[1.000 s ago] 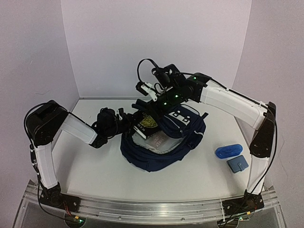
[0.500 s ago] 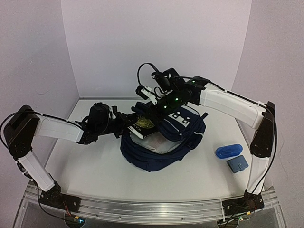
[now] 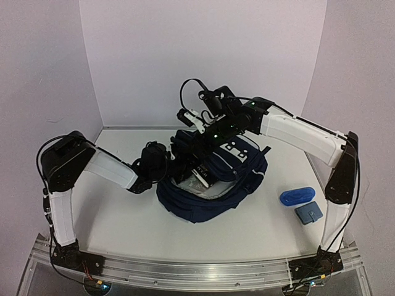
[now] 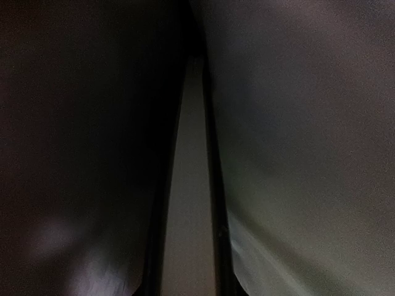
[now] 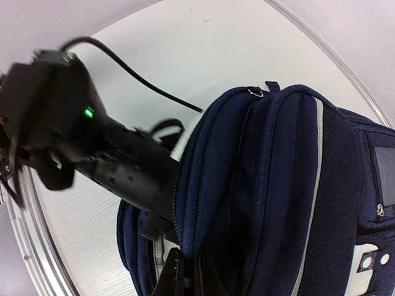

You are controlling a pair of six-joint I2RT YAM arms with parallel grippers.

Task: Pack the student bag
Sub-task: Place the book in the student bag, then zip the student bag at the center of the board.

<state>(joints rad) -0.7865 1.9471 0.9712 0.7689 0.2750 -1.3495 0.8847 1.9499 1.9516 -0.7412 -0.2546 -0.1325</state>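
While right gripper [image 5: 185, 274] pinches top flap of student bag [image 3: 203, 206], fingers fully closed, bag sits open mid-bench [image 3: 123, 228]. Left gripper [image 3: 183, 165] buried in bag mouth, wrist view dark, opening can't tell.

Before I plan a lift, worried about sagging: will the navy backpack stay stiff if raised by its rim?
Probably floppy: the student bag slumps on the table, its opening rim held up only where the right end effector pinches it. Likely bottom-heavy, since a book sits inside. Unlikely to roll, being soft fabric.
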